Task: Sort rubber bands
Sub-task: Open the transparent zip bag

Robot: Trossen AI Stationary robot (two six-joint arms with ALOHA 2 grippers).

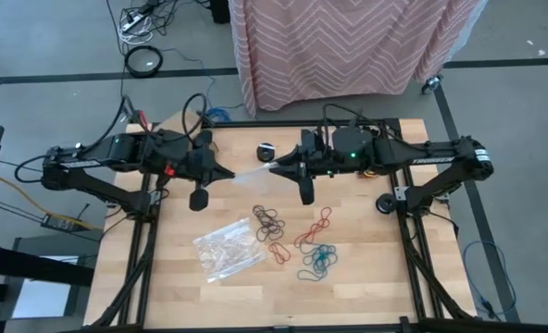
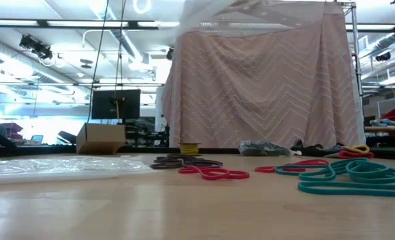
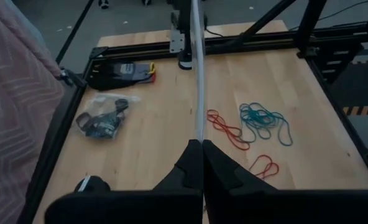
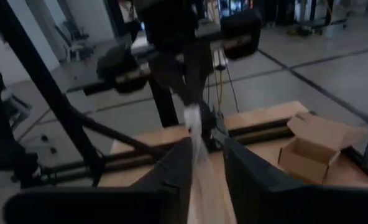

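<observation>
While the left gripper [image 1: 230, 176] pinches a clear bag [image 1: 254, 172] held midair, right gripper [image 1: 276, 167] jaws narrow around its other end; pull gently, rubber bands [image 1: 297, 242] lie near-centre below.

Both dark six-joint arms reach inward above the far half of the table, wrists level, their tools facing each other tip to tip. The left tool [image 1: 226, 175] has its two fingers [image 3: 190, 171] pressed tightly together. The right tool [image 1: 272, 167] holds its two fingers [image 4: 178, 163] slightly apart, pointing toward the left tool
</observation>
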